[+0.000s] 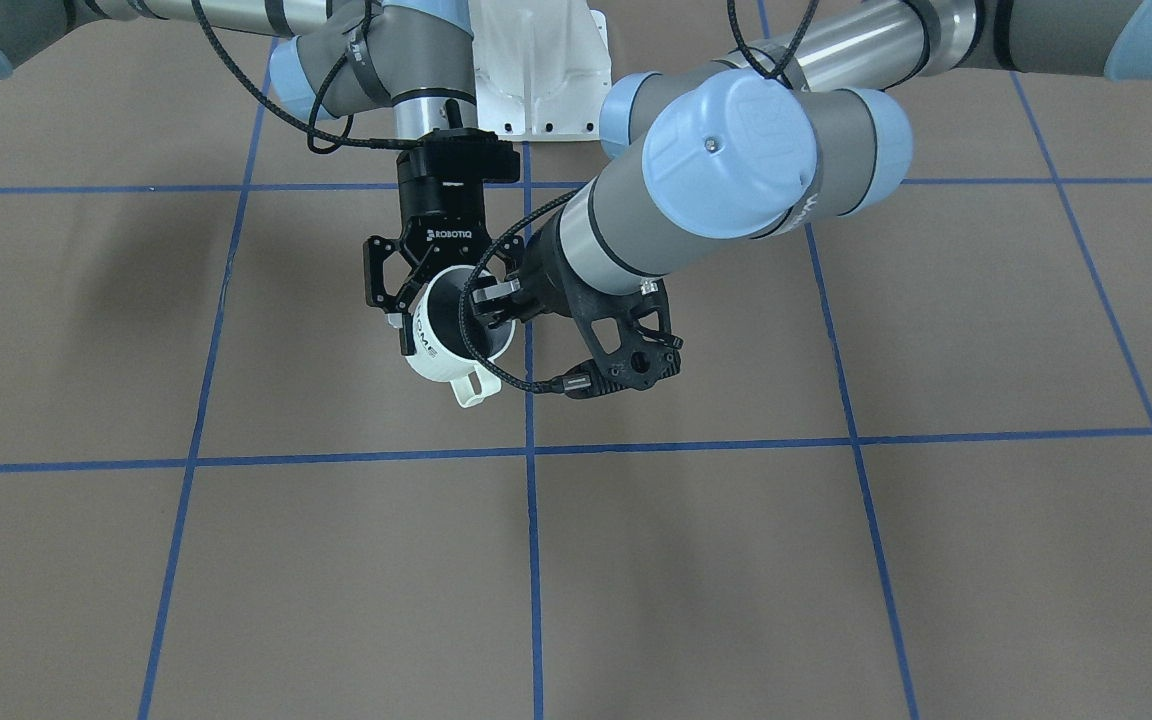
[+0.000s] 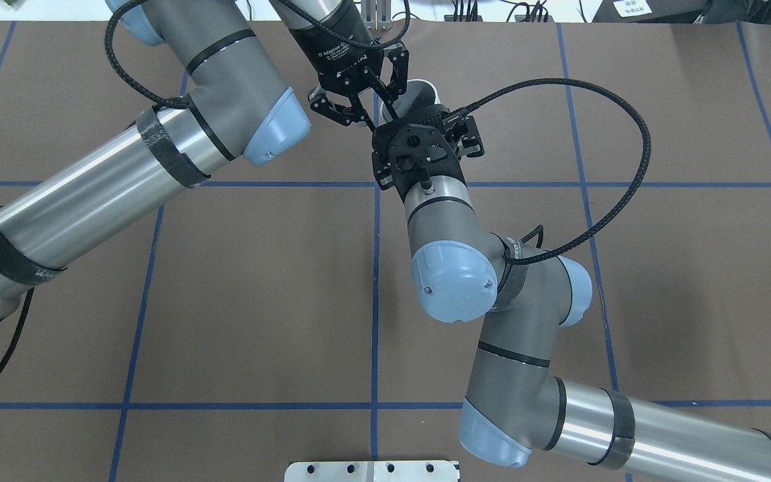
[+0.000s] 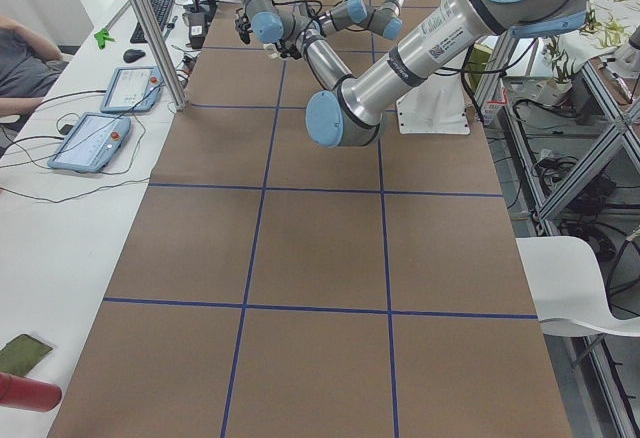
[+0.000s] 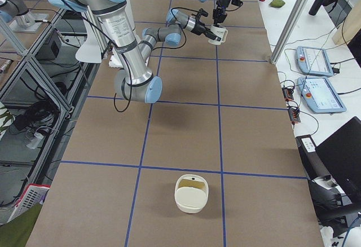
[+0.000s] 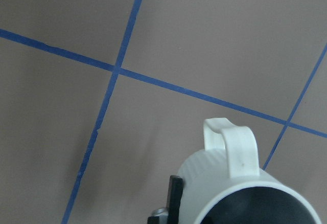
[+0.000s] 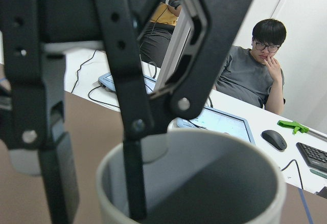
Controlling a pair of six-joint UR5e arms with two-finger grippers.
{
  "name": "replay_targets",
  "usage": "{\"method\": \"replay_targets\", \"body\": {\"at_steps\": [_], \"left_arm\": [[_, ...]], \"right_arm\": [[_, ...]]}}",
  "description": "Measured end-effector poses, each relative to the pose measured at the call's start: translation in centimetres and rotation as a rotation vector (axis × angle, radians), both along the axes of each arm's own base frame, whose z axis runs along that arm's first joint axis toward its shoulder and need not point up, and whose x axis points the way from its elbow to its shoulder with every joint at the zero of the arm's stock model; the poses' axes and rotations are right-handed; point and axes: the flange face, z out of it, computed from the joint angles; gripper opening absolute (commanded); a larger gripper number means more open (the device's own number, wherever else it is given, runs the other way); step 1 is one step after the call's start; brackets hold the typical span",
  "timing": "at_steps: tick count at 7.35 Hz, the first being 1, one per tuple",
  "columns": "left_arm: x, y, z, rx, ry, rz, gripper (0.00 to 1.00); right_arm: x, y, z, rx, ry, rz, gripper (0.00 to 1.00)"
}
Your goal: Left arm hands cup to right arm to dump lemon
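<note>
The cup (image 1: pixel 439 352) hangs in the air above the tabletop (image 1: pixel 736 570), mouth upward, with both grippers at it.

Only the right wrist view looks across the rim closely enough to show how the left gripper (image 1: pixel 492 303) is set at it. One finger (image 6: pixel 134 183) reaches down inside the cup and the other (image 6: pixel 53 175) runs down outside the wall, so its jaws are drawn close, astride the wall but not yet pinching it. The left wrist view adds the handle (image 5: pixel 232 147), on the side of the cup away from that gripper.

The front-facing view gives the right gripper (image 1: pixel 458 312). Its jaws are spread wide on either side of the cup. One pad (image 1: pixel 404 335) lies against the lettered side and the other is hidden behind the left gripper. I cannot tell whether they clamp.

Only the exterior left and right views show a cream container (image 4: pixel 191 193), well apart from the cup.
</note>
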Motion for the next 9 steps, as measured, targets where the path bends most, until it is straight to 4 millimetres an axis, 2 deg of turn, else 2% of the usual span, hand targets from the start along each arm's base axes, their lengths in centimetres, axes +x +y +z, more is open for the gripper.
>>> {"method": "replay_targets", "body": {"at_steps": [2, 3, 4, 5, 6, 9], "left_arm": [[0.03, 0.05, -0.14, 0.001, 0.002, 0.000, 0.32], [0.06, 0.08, -0.20, 0.001, 0.002, 0.001, 0.28], [0.09, 0.12, -0.27, 0.001, 0.003, 0.001, 0.16], [0.10, 0.14, -0.33, 0.001, 0.003, 0.001, 0.00], [0.09, 0.15, -0.36, -0.001, 0.003, 0.001, 0.00], [-0.12, -0.02, -0.22, -0.012, 0.000, -0.004, 0.00]], "right_arm": [[0.02, -0.01, -0.01, 0.000, -0.001, -0.001, 0.34], [0.06, 0.01, -0.06, 0.000, -0.002, -0.001, 0.34], [0.08, 0.01, -0.09, 0.001, -0.003, -0.001, 0.44], [0.13, 0.03, -0.13, 0.001, -0.004, -0.001, 0.88], [0.21, 0.06, -0.16, 0.002, -0.007, -0.001, 1.00], [0.30, 0.10, -0.18, -0.001, -0.006, 0.001, 1.00]]}}
